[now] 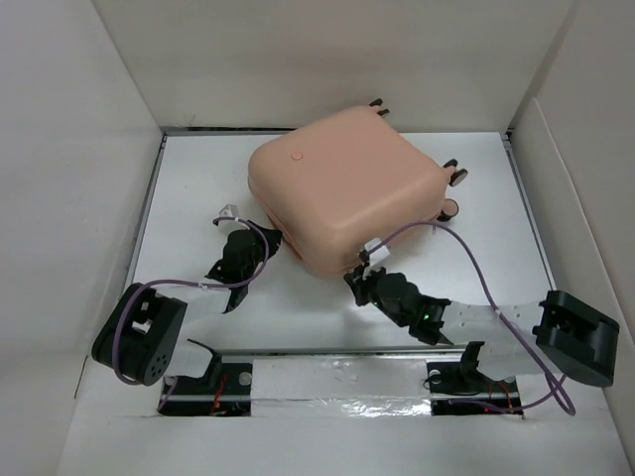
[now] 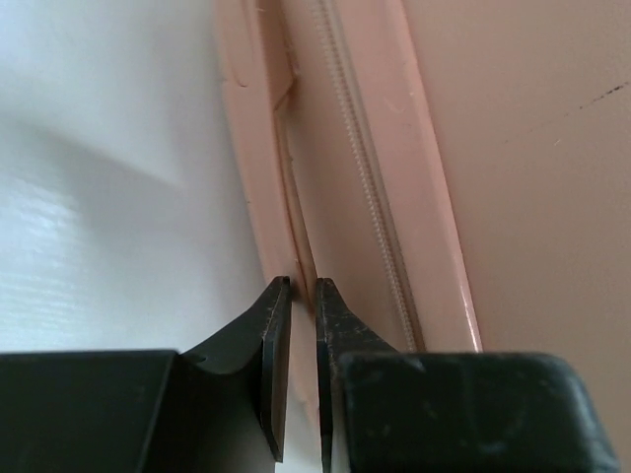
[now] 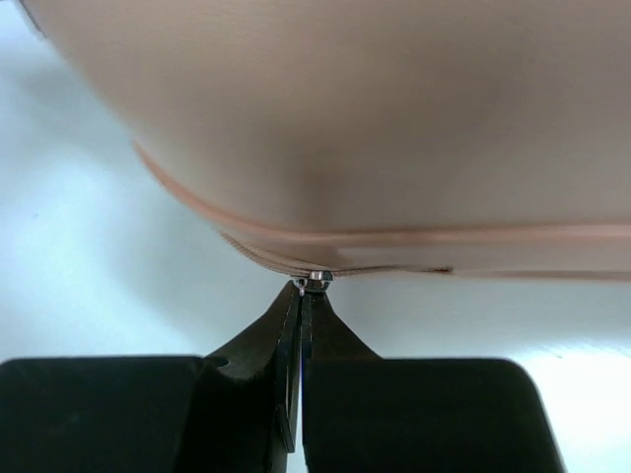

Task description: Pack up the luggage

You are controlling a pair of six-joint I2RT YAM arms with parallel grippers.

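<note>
The peach-pink luggage (image 1: 347, 188) lies shut on the white table (image 1: 193, 183), logo dot up and wheels (image 1: 456, 177) toward the back right. My left gripper (image 1: 266, 241) is at its near-left side. In the left wrist view my left gripper (image 2: 304, 291) has its jaws pinched on a thin lip of the shell's seam (image 2: 296, 227), beside the zipper track (image 2: 360, 168). My right gripper (image 1: 357, 275) is at the near corner. In the right wrist view my right gripper (image 3: 310, 289) is shut on the small metal zipper pull (image 3: 316, 281) under the curved shell (image 3: 394, 118).
White walls (image 1: 79, 149) box the table in on the left, back and right. A purple cable (image 1: 476, 258) loops from the right wrist over the table's right side. The arm bases (image 1: 347, 377) sit along the near edge.
</note>
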